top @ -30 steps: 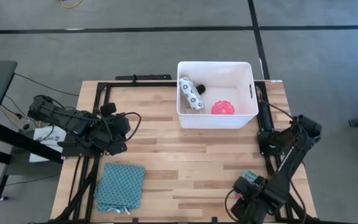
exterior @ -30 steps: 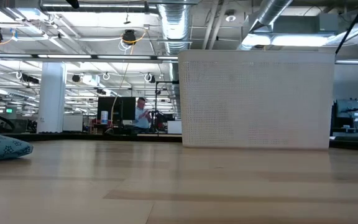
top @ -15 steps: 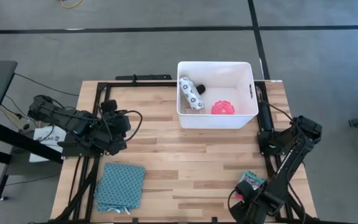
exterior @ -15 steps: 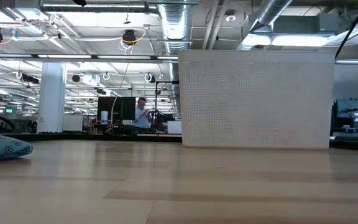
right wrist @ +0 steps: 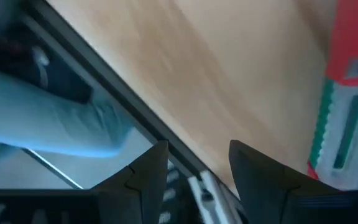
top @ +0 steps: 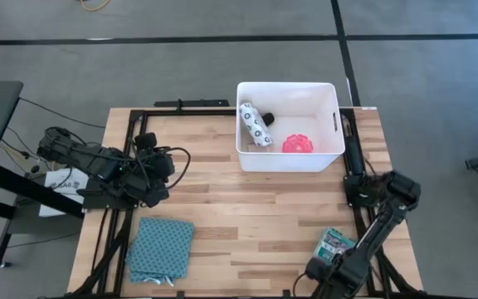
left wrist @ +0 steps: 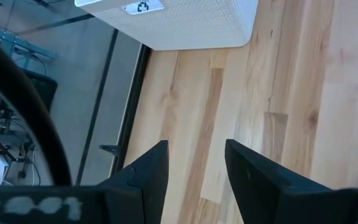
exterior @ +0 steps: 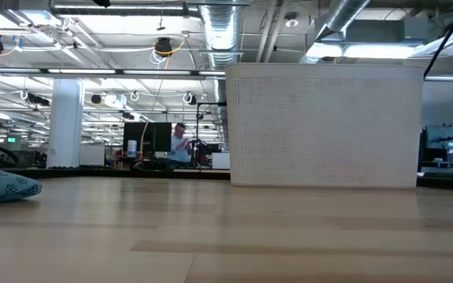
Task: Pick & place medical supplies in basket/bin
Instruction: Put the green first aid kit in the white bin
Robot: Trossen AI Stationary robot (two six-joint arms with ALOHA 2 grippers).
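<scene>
1. Since the earlier frames the right arm [top: 370, 237] had swung its wrist toward the table's near right corner, so the right gripper [right wrist: 194, 163] had drawn off the green-and-red box [top: 336, 242], which now lay only partly covered by the arm on the wood near that corner; in the right wrist view the box [right wrist: 347, 93] sat beside the fingers, not between them, and the jaws stood apart with nothing in them.
2. The left arm [top: 98, 170] had barely shifted at the table's left edge; the left gripper [left wrist: 194, 165] hung over bare planks with its fingers apart and empty.
3. The white tub [top: 329, 158] had not moved at the far middle of the table, right of centre.
4. Inside it lay a white roll with dark dots [top: 256, 124] against the left wall, a small black thing beside the roll's right side, and a pink spiky ball [top: 298, 144] toward the near wall.
5. The wooden table [top: 247, 216] had a black frame along its edges, and a folded teal patterned cloth [top: 162, 247] lay at its near left.
6. In the low view the tub's dotted wall [exterior: 325, 126] rose above the tabletop, and the cloth's edge [exterior: 2, 187] showed at far left.
7. Behind was an open hall with ceiling ducts, and a person [exterior: 179, 145] sat far off at a desk.
</scene>
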